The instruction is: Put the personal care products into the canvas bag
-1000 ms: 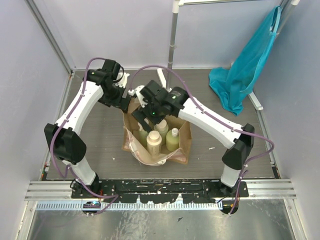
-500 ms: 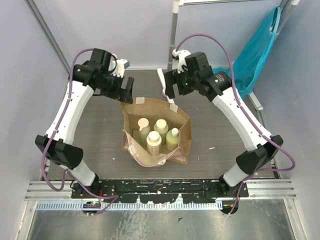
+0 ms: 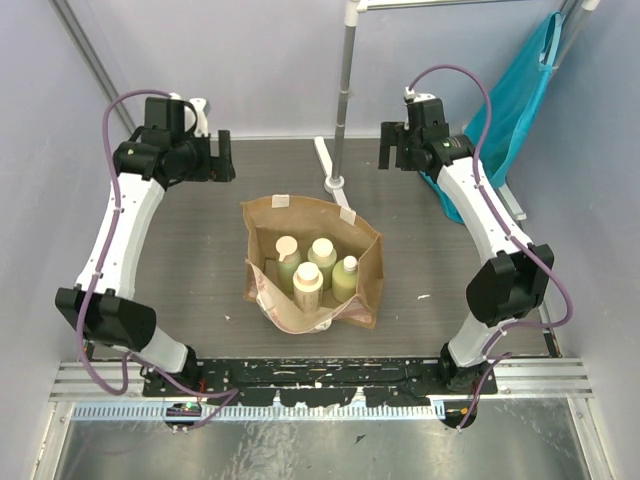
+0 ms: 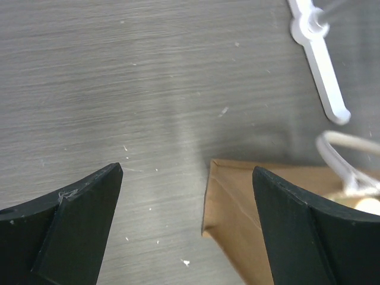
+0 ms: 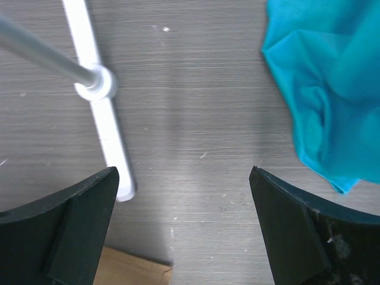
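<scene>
Inside the canvas bag (image 3: 300,215), at the middle of the table (image 3: 190,260), all four personal care products (image 3: 322,256) stand upright and close together, caps up. A moment ago both arms were right over the bag; now they have pulled up and away from it. The left gripper (image 3: 224,157) hangs off to the far left. The right gripper (image 3: 386,150) hangs off to the far right, near the teal cloth (image 3: 490,130). Both have their fingers spread wide and hold nothing. Between the fingers, the wrist views show only bare table, a corner of the bag, the white foot of the pole (image 5: 105,127) and the cloth. No bottle lies outside the bag. So the job looks done, and the arms seem to be backing off.
</scene>
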You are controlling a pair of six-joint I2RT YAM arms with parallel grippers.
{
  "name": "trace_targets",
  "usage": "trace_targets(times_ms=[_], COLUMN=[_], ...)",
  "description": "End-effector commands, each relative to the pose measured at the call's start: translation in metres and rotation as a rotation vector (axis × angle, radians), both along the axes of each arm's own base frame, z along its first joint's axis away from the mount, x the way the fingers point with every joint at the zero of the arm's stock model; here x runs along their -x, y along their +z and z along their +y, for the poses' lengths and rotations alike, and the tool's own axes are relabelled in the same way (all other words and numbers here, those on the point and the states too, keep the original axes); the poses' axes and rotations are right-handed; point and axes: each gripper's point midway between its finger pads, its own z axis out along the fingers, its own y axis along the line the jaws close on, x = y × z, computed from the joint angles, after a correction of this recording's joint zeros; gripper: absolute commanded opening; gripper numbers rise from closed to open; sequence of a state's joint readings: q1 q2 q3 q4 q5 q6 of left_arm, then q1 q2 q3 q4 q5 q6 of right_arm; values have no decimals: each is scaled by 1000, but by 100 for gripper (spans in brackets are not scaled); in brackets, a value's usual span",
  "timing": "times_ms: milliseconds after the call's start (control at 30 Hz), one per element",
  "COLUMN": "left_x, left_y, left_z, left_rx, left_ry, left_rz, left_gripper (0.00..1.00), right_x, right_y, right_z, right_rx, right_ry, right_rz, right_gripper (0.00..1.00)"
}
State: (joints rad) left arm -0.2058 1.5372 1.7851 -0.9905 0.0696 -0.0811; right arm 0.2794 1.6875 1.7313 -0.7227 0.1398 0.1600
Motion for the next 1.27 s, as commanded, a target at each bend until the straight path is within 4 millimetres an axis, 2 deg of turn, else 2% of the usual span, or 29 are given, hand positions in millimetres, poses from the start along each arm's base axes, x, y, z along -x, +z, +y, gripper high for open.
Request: trace_targets(times_ms=[0, 267, 467, 733, 1233], left_x=[-44, -75, -91, -94, -93], left_y=[-11, -41, -42, -38, -39], left_z=[17, 26, 44, 50, 55], left_rx=[115, 68, -13, -31, -47], left_ry=[99, 146, 232, 245, 267], left_rz=[-54, 39, 44, -6, -35], left_gripper=[98, 98, 98, 98, 98], right_x=[-25, -37, -41, -41, -40], right_y=[9, -3, -6, -12, -13], right_z=[-25, -50, -66, -76, -80], right_rx=[57, 100, 105, 121, 129], right_ry=[-110, -158, -187, -205, -207], right_rz=[-98, -92, -86, -71, -61], right_gripper=[98, 98, 98, 99, 99])
